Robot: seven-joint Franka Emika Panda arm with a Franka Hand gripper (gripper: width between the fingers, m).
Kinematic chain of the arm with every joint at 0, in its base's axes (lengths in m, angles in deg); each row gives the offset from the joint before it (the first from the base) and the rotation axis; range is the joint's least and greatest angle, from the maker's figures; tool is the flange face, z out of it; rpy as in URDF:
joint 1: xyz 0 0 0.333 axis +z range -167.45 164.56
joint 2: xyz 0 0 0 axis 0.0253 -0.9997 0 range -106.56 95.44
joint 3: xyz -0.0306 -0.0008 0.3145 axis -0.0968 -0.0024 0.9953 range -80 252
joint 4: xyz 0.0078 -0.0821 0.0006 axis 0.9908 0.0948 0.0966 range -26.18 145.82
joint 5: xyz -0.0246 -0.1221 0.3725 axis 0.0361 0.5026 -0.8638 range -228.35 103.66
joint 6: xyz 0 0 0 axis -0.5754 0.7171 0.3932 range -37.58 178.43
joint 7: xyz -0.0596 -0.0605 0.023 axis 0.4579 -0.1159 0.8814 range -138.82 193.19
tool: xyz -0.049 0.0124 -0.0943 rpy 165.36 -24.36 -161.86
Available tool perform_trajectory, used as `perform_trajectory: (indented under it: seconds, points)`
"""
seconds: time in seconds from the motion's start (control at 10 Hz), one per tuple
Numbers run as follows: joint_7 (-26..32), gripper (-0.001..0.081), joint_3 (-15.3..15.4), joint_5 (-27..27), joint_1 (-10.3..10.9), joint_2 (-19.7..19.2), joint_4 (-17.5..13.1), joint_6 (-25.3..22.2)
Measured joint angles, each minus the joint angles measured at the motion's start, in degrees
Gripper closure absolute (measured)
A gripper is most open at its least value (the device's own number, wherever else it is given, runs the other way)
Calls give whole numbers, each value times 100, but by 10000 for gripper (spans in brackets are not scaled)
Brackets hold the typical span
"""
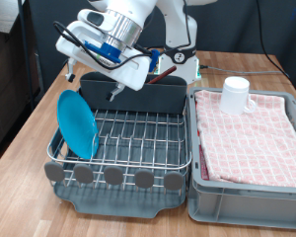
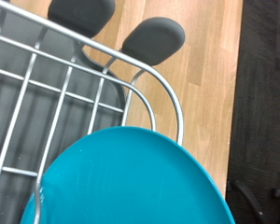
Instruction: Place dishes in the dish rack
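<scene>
From the exterior view, the jaws [image 1: 114, 96] hang in the upper middle of the frame over the dish rack [image 1: 138, 138], a thin point showing below the hand; whether they stand wide or narrow I cannot tell. The blue plate [image 1: 76, 124] stands on edge in the rack's left side, lower left of the jaws and apart from them. The white cup [image 1: 235, 94] sits upside down on the pink checkered cloth [image 1: 252, 138] at the right. No spoon can be made out.

In the wrist view the plate [image 2: 131, 182] fills the lower frame, cut off by the edge, against the rack wires [image 2: 47, 93], two grey discs [image 2: 151, 37] and the tabletop [image 2: 201, 84]. No fingers show.
</scene>
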State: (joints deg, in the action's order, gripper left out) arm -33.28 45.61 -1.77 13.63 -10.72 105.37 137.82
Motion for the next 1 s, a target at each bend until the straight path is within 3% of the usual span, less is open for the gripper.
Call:
perform_trajectory:
  seconds: [0.1, 0.2, 0.6, 1.0]
  points:
    - [927, 7, 118, -1006, -6, 96, 54, -201]
    - [1517, 7, 206, -1593, -4, 211, 63, -442]
    - [2813, 3, 303, -2919, 53, 624, 64, -1052]
    - [3109, 3, 348, -3127, 79, 1136, 26, -1771]
